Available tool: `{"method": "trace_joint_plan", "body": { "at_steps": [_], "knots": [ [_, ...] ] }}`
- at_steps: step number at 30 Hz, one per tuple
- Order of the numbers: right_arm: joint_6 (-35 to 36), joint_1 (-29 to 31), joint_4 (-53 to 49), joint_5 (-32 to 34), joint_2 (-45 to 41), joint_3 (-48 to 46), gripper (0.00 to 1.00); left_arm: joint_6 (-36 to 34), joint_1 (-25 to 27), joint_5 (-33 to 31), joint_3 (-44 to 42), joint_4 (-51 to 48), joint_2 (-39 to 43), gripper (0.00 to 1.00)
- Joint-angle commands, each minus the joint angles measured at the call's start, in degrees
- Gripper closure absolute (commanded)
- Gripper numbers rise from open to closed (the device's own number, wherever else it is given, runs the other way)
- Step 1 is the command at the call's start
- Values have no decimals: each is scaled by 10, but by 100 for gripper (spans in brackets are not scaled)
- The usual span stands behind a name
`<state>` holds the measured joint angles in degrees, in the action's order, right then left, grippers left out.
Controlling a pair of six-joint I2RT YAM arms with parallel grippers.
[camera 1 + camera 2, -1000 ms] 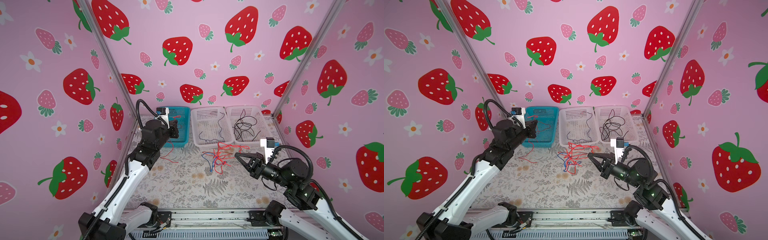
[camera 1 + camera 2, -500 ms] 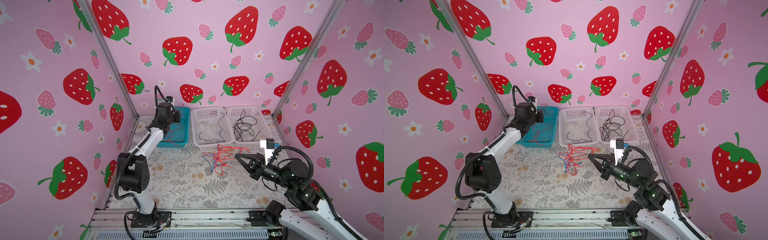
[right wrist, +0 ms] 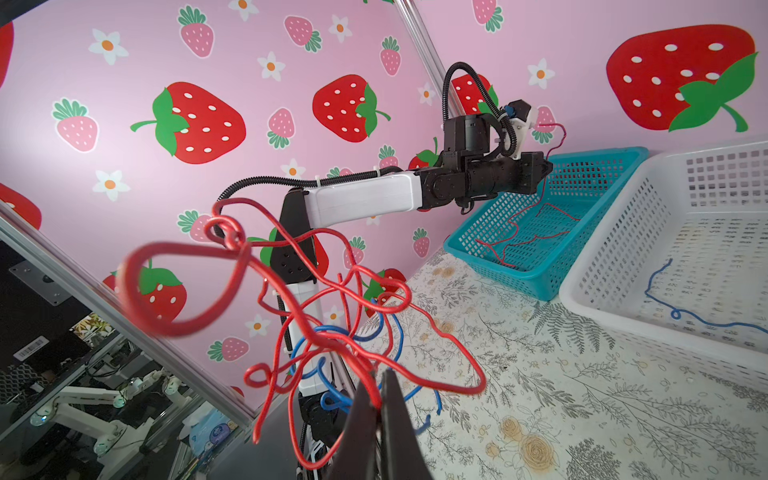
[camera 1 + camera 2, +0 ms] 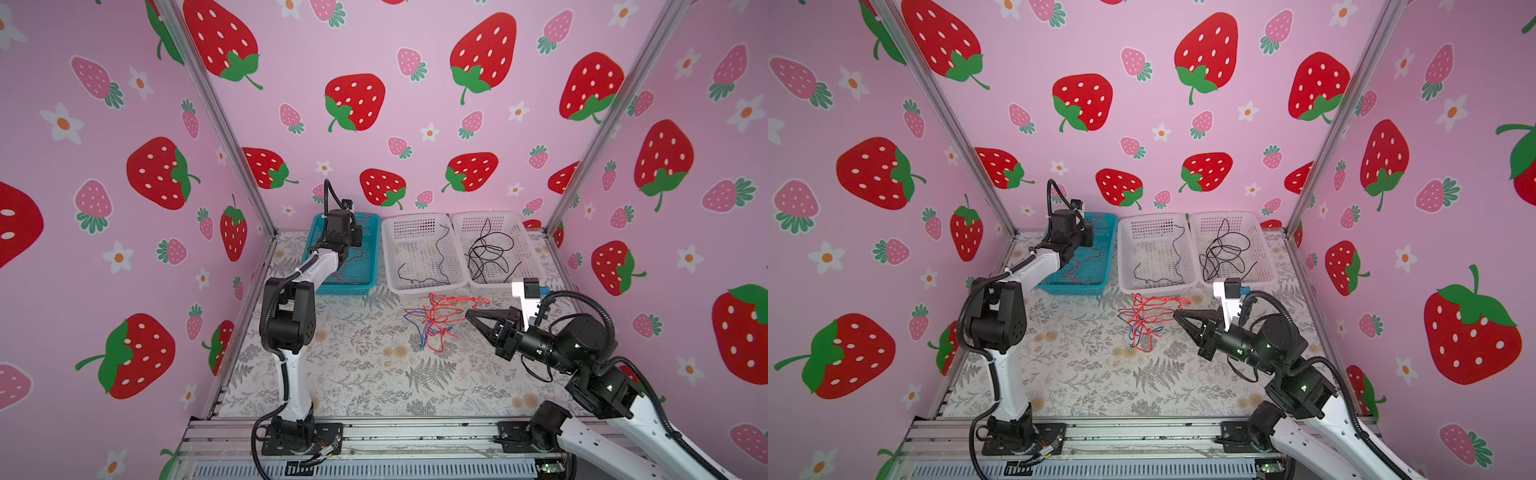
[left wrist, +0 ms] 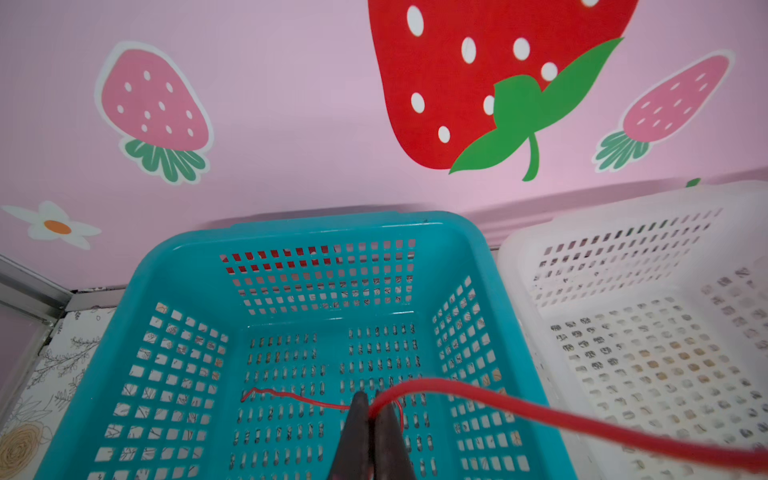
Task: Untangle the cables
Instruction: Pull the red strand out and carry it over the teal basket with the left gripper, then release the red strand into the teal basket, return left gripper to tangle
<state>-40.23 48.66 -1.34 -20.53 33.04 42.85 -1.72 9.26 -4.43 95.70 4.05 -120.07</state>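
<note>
Looping red & blue cables (image 4: 432,320), prob. knotted.

I read no text anywhere; one barcode sticker (image 3: 31,348), well apart from the right gripper (image 3: 379,375), is too blurred.

1. Left arm (image 4: 320,268): white link shells, black joint housings, and round holes in the elbow cover.
2. Right arm (image 4: 582,345): same livery, with small green lights (image 4: 1304,388) glowing on its joints.
3. Black ribbed hoses (image 3: 270,181) run along both arms, fastened by white ties.
4. White wrist bracket (image 4: 524,303) carries a black camera with a blue connector.
5. Right gripper (image 4: 467,312): dark fingers tapering to a point.
6. Black base plates (image 4: 332,434), bolted down.
</note>
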Motion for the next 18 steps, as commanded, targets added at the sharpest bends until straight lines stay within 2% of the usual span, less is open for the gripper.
{"method": "trace_joint_plan", "body": {
  "at_steps": [1, 6, 13, 14, 18],
  "knots": [
    [-1, 3, 24, -12, 1, -13, 100, -24, -2, -5, 80, -21, -12, 100],
    [-10, 3, 45, -20, 8, -30, 100, -34, -4, -7, 119, -57, -48, 100],
    [7, 3, 28, -16, 10, -24, 100, -39, -8, -11, 60, -41, -51, 100],
    [7, 3, 27, -15, 10, -24, 100, -40, -8, -13, 54, -39, -50, 99],
    [5, 3, 28, -19, 10, -22, 100, -41, -12, -13, 43, -45, -37, 85]
  ]
}}
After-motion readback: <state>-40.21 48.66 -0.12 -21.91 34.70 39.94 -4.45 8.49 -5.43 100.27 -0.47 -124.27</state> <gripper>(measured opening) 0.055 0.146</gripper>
